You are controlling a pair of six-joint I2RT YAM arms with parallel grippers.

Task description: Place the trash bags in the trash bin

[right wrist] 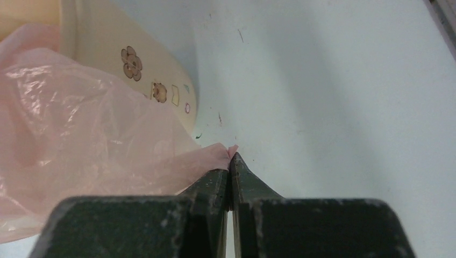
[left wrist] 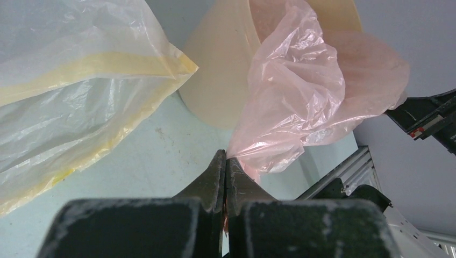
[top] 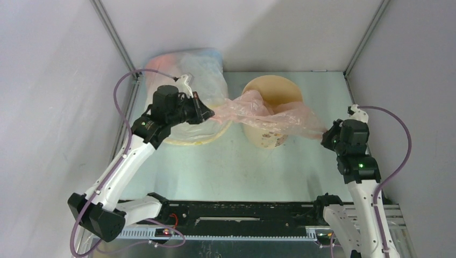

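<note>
Mid-air, left gripper (top: 208, 114) (right gripper (top: 325, 141) too) pinches bag (top: 255, 109).

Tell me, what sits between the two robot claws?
The pale-pink trash bag, pinched at each end by the left gripper and right gripper, drapes over the open tan bucket; the top view shows it.

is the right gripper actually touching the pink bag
Touching. The right wrist view shows the right gripper shut on a corner of the pink bag, the film pinched between its tips.
</note>
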